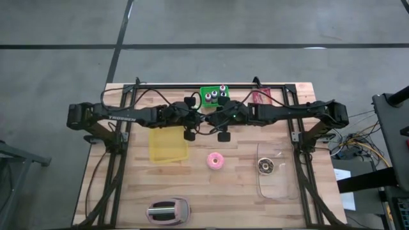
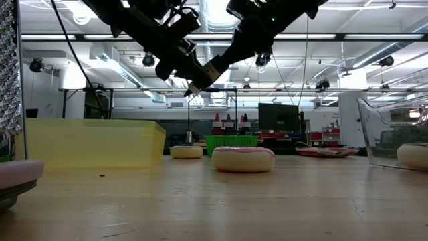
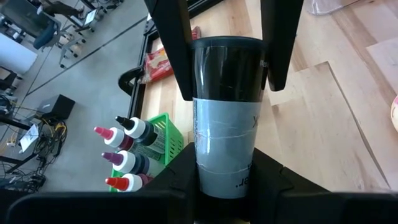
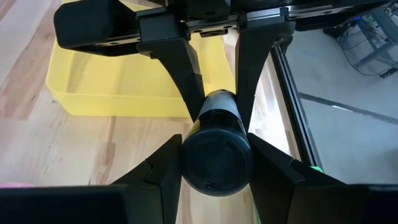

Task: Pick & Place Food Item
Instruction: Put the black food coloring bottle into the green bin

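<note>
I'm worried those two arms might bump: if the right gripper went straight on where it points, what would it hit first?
Most likely the left gripper, which faces it and clamps the far end of the black cylinder that the right gripper also grips. The yellow tray lies beyond, lower down.

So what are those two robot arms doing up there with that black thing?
Both arms meet above the back of the wooden table, gripping one black and grey cylinder between them, like a handover. The left pincer holds it and the right pincer clamps its black end. Below, a pink frosted doughnut lies on the table and a chocolate doughnut sits in a clear plastic container, beside a yellow tray.
</note>
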Available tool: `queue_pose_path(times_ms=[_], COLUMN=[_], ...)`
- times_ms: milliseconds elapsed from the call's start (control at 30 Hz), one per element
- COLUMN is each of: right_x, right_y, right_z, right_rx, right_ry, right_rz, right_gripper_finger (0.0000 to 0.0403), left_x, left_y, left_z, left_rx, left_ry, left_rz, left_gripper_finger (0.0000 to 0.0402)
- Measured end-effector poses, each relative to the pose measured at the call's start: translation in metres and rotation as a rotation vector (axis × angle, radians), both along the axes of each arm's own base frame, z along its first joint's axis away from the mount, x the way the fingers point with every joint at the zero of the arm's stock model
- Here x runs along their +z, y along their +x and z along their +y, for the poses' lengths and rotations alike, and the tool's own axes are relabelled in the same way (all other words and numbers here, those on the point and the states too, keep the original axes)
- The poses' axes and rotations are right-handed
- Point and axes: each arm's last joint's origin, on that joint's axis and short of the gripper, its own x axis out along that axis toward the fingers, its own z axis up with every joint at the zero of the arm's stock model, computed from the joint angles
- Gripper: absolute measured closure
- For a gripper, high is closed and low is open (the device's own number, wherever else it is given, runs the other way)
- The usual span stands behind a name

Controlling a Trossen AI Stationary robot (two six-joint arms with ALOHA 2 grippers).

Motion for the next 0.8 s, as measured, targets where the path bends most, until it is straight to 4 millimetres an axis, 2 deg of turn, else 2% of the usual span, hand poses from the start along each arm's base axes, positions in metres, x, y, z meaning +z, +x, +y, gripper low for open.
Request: queue_pose_path(times_ms=[467, 800], right_x=[-0.0025, -0.0060], right_y=[0.0005, 0.0001], right_z=[-0.0005, -0.0005], right_rx=[-0.022, -0.039], right_ry=[-0.001, 0.016], right_rz=[-0.029, -0.050], right_gripper_finger=[0.0266, 0.0266], left_x=[0.0010, 0.0038], left_y=[-0.0003, -0.0020], left_z=[0.0002, -0.0006], left_rx=[-0.009, -0.033], left_ry=[0.016, 0.020], left_rz=[0.000, -0.003], left_gripper_finger=[0.0314, 0.0288])
